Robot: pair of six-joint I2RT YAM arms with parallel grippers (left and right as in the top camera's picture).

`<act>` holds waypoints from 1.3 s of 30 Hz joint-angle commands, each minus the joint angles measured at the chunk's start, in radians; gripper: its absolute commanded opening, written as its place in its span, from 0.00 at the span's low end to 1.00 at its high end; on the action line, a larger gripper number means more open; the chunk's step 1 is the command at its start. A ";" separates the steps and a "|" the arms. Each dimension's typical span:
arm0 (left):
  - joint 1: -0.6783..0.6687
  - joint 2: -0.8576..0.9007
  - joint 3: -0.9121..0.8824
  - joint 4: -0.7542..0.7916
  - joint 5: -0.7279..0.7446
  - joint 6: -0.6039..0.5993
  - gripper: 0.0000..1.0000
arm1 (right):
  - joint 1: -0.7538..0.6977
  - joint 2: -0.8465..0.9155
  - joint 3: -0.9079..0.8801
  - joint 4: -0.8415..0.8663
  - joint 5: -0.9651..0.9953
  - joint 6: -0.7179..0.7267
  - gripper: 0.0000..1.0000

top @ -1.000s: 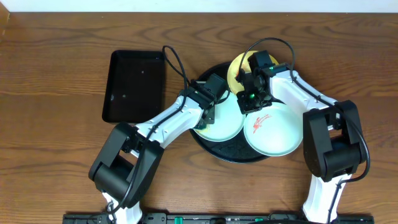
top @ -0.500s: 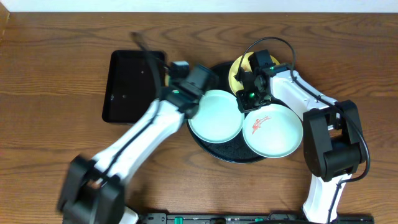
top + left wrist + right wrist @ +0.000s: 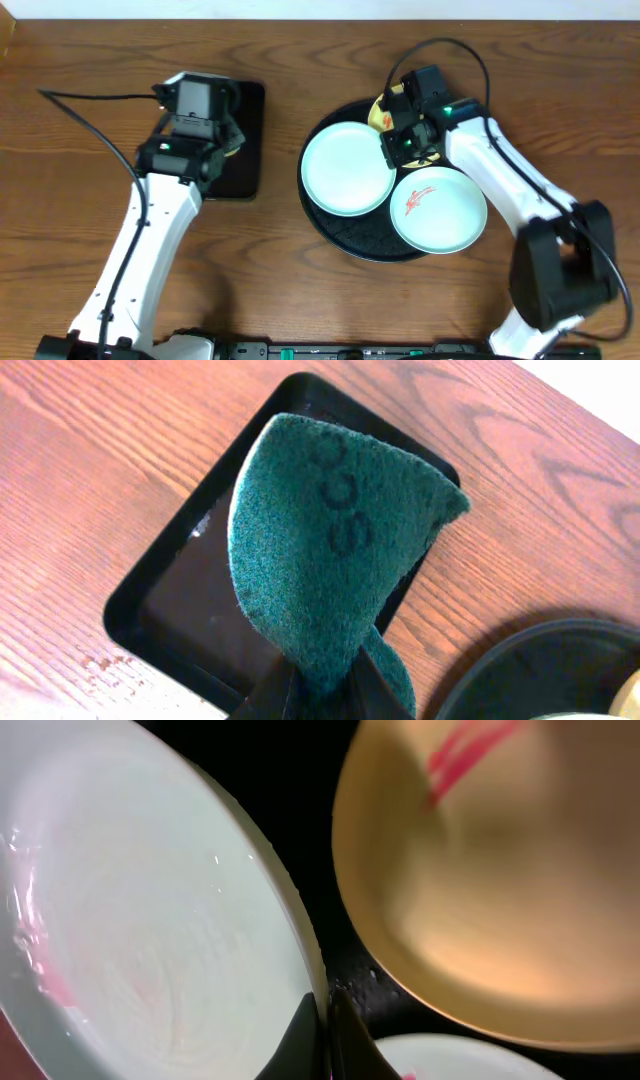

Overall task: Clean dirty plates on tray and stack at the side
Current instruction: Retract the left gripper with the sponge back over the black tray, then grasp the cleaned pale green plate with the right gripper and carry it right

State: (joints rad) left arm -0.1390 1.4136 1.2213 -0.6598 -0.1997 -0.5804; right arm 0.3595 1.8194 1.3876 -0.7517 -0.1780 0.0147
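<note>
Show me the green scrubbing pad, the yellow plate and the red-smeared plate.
green scrubbing pad [image 3: 330, 550], left wrist view, middle of its folded face.
yellow plate [image 3: 500, 910], right wrist view, its inner surface.
red-smeared plate [image 3: 445, 225], overhead view, bare area below the smear.

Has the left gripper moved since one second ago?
Yes. The left gripper, shut on the green sponge, went left, from the mint plate on the round tray to above the rectangular black tray.
</note>
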 commanded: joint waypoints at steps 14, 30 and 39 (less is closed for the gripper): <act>0.169 0.006 -0.010 -0.032 0.137 -0.018 0.08 | 0.271 -0.231 0.007 0.102 0.916 -0.232 0.01; 0.169 0.046 -0.020 -0.033 0.137 0.004 0.08 | 0.532 -0.231 0.007 0.409 1.154 -0.731 0.01; 0.169 0.050 -0.020 -0.040 0.137 0.004 0.08 | 0.524 -0.231 0.007 0.412 1.154 -0.730 0.01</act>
State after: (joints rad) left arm 0.0257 1.4590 1.2167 -0.6991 -0.0582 -0.5903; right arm 0.8894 1.6024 1.3869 -0.3447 0.9432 -0.6960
